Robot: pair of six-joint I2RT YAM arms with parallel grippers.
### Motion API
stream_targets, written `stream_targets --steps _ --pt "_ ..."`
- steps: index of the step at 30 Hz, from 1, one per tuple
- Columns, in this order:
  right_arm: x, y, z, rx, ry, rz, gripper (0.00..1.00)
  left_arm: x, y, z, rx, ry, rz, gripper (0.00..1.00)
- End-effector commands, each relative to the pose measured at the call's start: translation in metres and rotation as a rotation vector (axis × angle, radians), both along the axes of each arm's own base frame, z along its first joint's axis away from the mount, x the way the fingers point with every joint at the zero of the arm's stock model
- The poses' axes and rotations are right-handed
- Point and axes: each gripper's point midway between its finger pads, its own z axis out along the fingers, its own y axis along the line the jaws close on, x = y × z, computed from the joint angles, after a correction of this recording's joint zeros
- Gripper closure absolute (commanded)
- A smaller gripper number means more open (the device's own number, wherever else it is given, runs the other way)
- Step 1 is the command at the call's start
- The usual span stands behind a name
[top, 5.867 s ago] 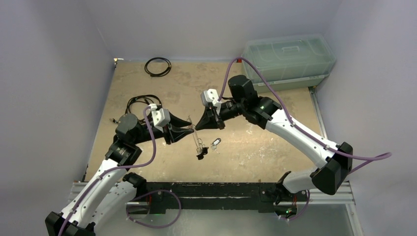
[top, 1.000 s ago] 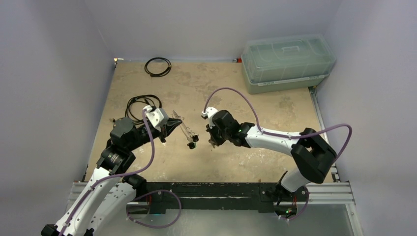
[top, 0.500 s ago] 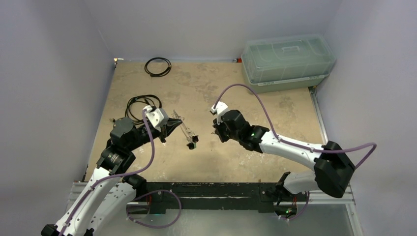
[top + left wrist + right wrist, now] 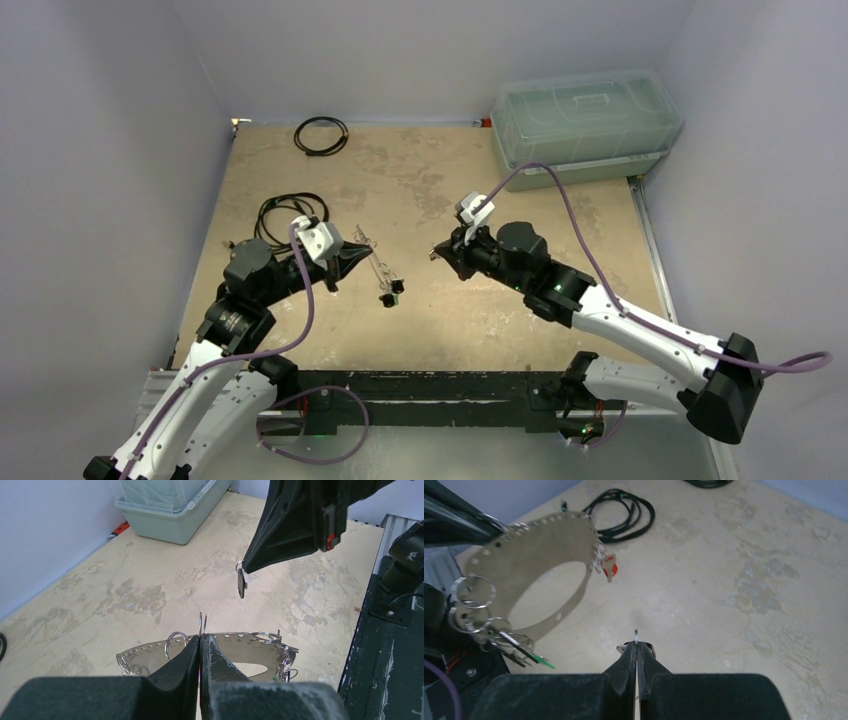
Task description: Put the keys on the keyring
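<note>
The keyring (image 4: 240,644), a flat silver oval with small holes along its rim, hangs above the table with my left gripper (image 4: 200,640) shut on its near edge. Small wire rings sit in several of its holes. Several keys hang from it: a red one (image 4: 609,569) on the far side, and a green one (image 4: 542,663) with black ones at the low end (image 4: 390,293). My right gripper (image 4: 636,645) is shut on the wire ring of a small black key (image 4: 241,582), which dangles from its tips. It hovers a short way right of the keyring (image 4: 376,266), apart from it.
A lidded translucent green box (image 4: 585,125) stands at the back right. A thin black cable loop (image 4: 321,135) lies at the back. A black cord bundle (image 4: 290,210) lies behind my left arm. A black rail (image 4: 450,385) runs along the near edge.
My right gripper has risen from the table with the black key and drawn back to the right. The left gripper and keyring have barely moved.
</note>
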Motion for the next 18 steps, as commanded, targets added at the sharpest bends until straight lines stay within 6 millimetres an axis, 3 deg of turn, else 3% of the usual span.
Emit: stream_targets --steps 1,9,18 --pt "-0.018 0.017 0.053 0.145 -0.138 0.152 1.0 -0.005 -0.004 0.033 -0.04 -0.107 -0.041 1.0" --pt "-0.044 0.035 0.095 0.227 -0.258 0.357 1.0 -0.012 -0.01 0.035 -0.051 -0.109 -0.091 1.0" --pt "-0.052 0.057 0.102 0.19 -0.272 0.505 1.0 -0.02 -0.015 0.035 -0.06 -0.11 -0.146 1.0"
